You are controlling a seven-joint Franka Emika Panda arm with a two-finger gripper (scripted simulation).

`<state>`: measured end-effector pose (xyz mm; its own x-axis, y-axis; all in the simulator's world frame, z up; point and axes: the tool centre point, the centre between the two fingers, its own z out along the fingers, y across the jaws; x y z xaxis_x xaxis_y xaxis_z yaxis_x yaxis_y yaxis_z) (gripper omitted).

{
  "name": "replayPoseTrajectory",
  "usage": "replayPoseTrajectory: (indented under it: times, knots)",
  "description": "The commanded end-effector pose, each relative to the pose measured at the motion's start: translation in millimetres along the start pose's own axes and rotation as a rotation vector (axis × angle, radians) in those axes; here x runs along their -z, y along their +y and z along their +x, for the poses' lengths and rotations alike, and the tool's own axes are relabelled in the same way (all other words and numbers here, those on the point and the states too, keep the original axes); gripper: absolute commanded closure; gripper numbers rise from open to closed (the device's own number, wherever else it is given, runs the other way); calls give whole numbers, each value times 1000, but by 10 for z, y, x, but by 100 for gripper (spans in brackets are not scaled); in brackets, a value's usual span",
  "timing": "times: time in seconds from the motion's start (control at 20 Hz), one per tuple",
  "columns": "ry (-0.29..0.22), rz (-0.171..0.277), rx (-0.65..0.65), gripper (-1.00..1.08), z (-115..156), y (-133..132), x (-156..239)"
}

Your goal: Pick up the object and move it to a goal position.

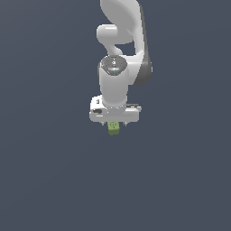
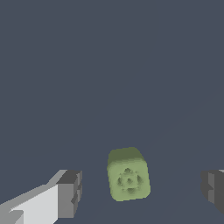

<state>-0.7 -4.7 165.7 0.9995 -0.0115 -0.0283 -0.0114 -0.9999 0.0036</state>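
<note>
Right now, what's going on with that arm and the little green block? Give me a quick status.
Gripper open, fingers either side of the cube, not touching. Green cube sits between them, not gripped. Nothing else in the way.

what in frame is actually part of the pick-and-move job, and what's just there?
Part of the job:
- olive-green cube, lying between the fingers
- gripper, jaws open, fingers apart from the cube on either side

Just there:
- plain dark surface; no other loose items and no goal marker visible
</note>
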Motion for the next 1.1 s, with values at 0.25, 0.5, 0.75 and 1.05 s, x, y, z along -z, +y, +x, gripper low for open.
replayPoseTrajectory:
  times: [0.25, 0.5, 0.75, 1.05]
  knots:
    - [13, 5, 0, -92, 26, -18, 42]
    - [29, 12, -2, -92, 66, -42, 110]
    - [27, 11, 2, -92, 49, -37, 79]
    - [28, 8, 27, -92, -51, -13, -88]
